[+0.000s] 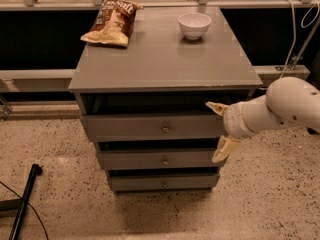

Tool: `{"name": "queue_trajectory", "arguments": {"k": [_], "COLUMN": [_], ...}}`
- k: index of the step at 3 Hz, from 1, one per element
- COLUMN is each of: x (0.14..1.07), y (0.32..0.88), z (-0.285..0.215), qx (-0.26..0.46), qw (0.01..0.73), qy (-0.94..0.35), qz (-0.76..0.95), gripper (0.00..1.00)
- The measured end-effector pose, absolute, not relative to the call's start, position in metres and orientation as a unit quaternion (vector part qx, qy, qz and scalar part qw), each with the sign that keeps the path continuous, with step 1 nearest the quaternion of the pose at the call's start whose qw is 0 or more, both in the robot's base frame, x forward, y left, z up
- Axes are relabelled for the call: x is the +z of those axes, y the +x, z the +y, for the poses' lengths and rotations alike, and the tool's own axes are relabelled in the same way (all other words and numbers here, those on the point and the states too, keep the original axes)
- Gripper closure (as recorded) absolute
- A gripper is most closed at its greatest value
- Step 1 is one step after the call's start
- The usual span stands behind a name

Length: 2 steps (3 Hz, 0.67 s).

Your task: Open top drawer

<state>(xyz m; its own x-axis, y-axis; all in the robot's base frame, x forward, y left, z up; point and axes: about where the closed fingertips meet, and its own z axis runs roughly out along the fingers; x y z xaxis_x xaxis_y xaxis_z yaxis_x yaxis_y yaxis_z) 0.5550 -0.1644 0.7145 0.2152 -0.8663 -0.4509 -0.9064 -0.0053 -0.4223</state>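
The top drawer is the wide grey front panel with a small round metal knob, just under the cabinet's grey top. A dark gap shows above its front. My gripper is at the drawer's right end, in front of the cabinet's right edge. It is open and empty, with one cream finger up by the drawer's top corner and the other down by the middle drawer. The knob is well to the left of the gripper.
A bottom drawer sits lowest. A chip bag and a white bowl lie on the cabinet top. A black pole and cable lie on the speckled floor at the left. A railing with dark panels runs behind.
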Motion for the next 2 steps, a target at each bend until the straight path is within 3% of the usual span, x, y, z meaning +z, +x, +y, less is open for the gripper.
{"name": "queue_trajectory", "arguments": {"k": [2], "x": [0.671], "y": [0.612], "z": [-0.151], "qx": [-0.014], "qw": [0.281], "qy": [-0.732], "qz": [0.620], "gripper": [0.00]}}
